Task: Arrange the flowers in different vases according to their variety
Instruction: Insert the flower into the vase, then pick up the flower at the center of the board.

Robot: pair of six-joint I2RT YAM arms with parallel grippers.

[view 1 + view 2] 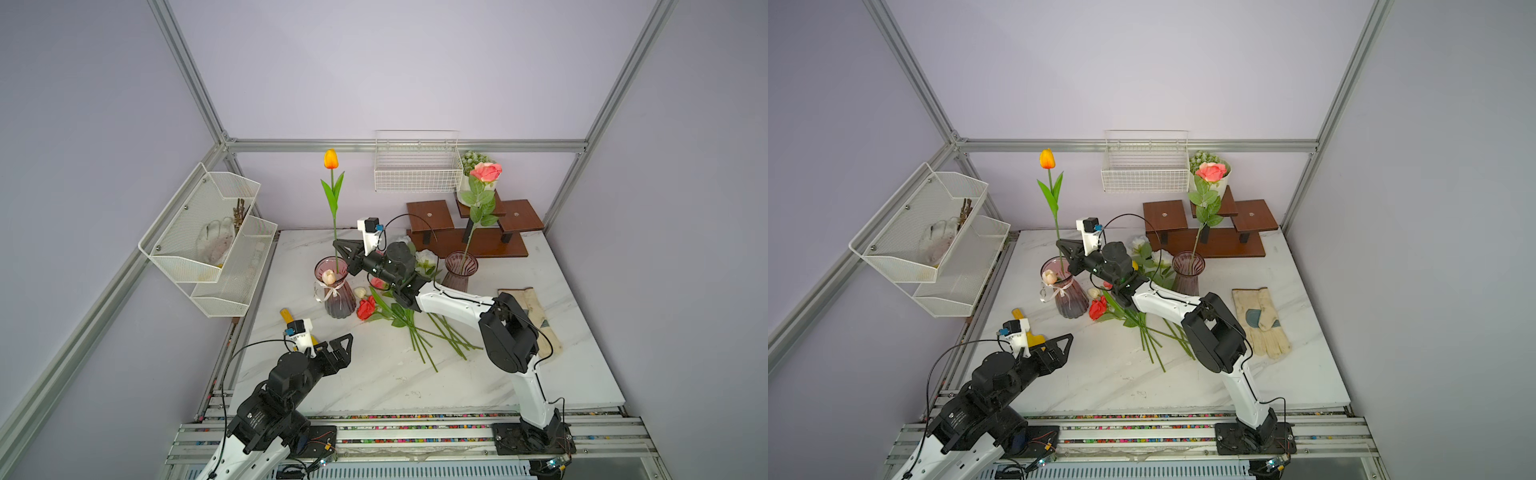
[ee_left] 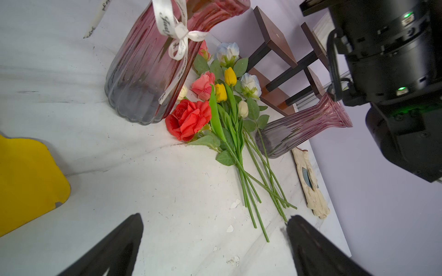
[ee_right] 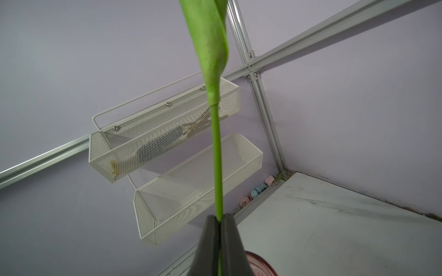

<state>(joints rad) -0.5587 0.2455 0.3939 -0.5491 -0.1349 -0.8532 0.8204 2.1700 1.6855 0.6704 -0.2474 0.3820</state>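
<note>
In front of the bow vase [image 1: 343, 305], the left gripper [image 2: 214, 222] is held empty, fingers spread. At that vase two tulips are counted: one cream tulip [image 1: 328, 276] inside, one orange tulip [image 1: 331, 159] upright, pinched at the stem by the right gripper [image 3: 218, 218]. Just right, one red rose [image 2: 189, 118] and two yellow tulips [image 2: 221, 92] are laid among loose stems [image 2: 248, 191]. Farther right, one pink rose [image 1: 486, 171] is stood in the slim vase [image 1: 459, 276].

High, angled down over the whole surface [image 1: 374, 382] in both top views; left wrist close, sharing the flowers [image 2: 189, 119].
</note>
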